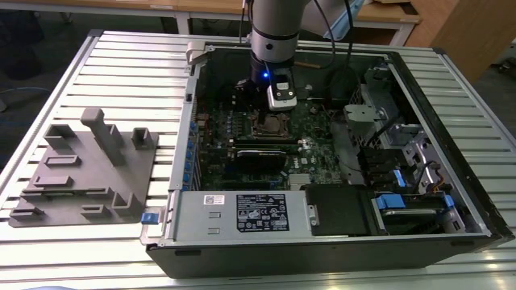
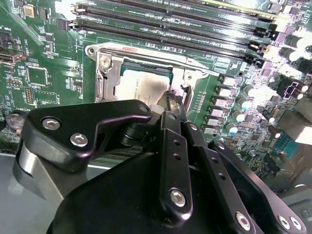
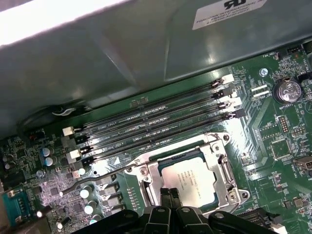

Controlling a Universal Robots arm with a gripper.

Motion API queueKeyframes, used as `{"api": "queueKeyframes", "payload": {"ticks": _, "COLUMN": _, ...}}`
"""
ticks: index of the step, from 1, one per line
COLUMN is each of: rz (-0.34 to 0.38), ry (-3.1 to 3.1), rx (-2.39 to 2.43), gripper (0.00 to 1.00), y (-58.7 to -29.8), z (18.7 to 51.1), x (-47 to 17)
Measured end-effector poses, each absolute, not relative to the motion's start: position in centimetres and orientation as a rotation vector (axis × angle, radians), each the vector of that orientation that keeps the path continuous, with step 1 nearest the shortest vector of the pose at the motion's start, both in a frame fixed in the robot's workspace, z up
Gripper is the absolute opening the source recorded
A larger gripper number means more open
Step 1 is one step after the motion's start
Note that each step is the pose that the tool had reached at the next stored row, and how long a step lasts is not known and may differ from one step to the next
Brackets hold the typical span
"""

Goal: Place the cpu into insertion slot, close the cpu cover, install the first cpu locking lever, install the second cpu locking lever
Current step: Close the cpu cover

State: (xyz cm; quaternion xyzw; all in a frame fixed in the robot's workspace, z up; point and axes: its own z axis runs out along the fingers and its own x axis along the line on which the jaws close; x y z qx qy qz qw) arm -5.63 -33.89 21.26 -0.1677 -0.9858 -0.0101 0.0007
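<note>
- Hanging down into an open computer case [image 1: 182,151], the arm [image 1: 274,27] holds the gripper [image 2: 170,100] low over the motherboard, right at the insertion slot [image 1: 270,127].
- Gripper fingers [image 3: 163,200] are pressed together into 1 narrow tip. Nothing can be seen pinched between them.
- The cpu [image 3: 187,181] sits flat inside the insertion slot, silver-grey top facing up.
- Relative to the gripper: in both wrist views the tip lies over 1 corner of the cpu, on the side nearest the gripper body. The rest of the chip is uncovered beyond it. Cannot tell whether the tip touches metal.
- The cpu cover [image 2: 104,78] is down and frames the chip in silver. The cpu top shows through the square cut-out.
- 1 thin locking lever [image 3: 95,181] runs out from a corner of the slot and passes a row of capacitors [image 3: 87,194]. Cannot tell whether it is latched.
- 4 long black memory slots [image 3: 156,122] run side by side along the edge of the slot that is farthest from the gripper.
- The case lies on its side on a slatted desk [image 1: 121,66].
- A grey moulded fixture tray [image 1: 81,175] rests on the desk at the exterior view's left, well apart from the gripper.
</note>
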Motion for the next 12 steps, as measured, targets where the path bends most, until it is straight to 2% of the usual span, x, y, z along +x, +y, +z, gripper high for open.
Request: {"api": "queueKeyframes", "payload": {"ticks": 12, "rz": -0.032, "ry": -3.098, "rx": -0.513, "gripper": 0.11, "y": -33.89, "z": 21.26, "x": -5.64}}
